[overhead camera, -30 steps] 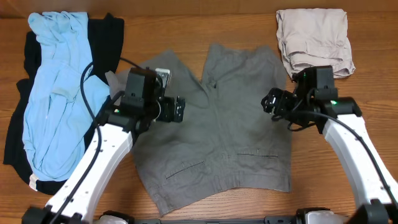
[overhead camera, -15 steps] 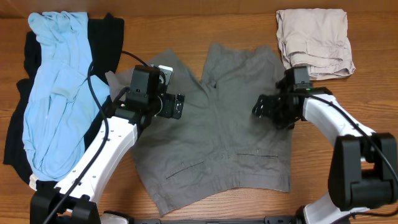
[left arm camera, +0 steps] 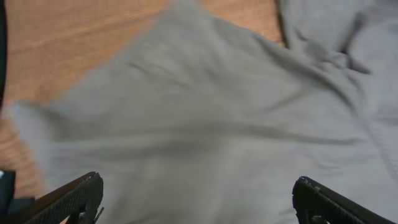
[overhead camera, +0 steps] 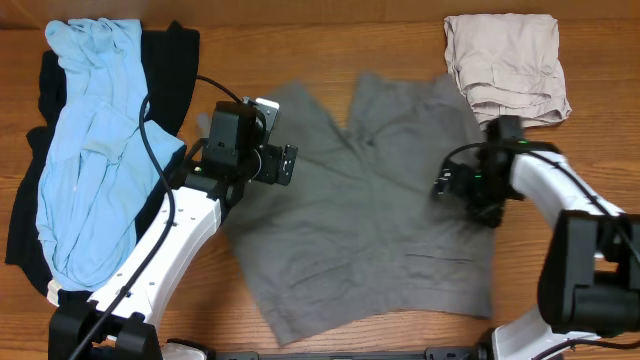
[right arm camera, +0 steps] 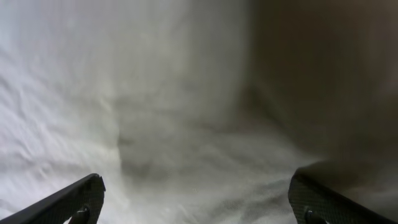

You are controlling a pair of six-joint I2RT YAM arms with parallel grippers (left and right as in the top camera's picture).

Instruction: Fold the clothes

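The large mid-grey shorts point(overhead camera: 370, 240) lie spread flat in the middle of the table, blurred by motion. They fill the left wrist view point(left arm camera: 205, 124) and the right wrist view point(right arm camera: 186, 124). My left gripper point(overhead camera: 284, 165) hovers over the shorts' upper left leg; its jaws point(left arm camera: 198, 182) are wide open with only cloth between them. My right gripper point(overhead camera: 448, 186) is over the shorts' right side; its jaws point(right arm camera: 196, 180) are wide open just above the cloth. A light blue garment point(overhead camera: 90, 150) lies on a black garment point(overhead camera: 170, 70) at the left.
A folded beige garment point(overhead camera: 508, 62) sits at the back right corner, close to my right arm. Bare wooden table point(overhead camera: 300, 50) shows behind the shorts and along the front edge.
The grey shorts have slid to the right and look blurred. My right gripper moved down and toward the front over the cloth. My left gripper has barely moved.
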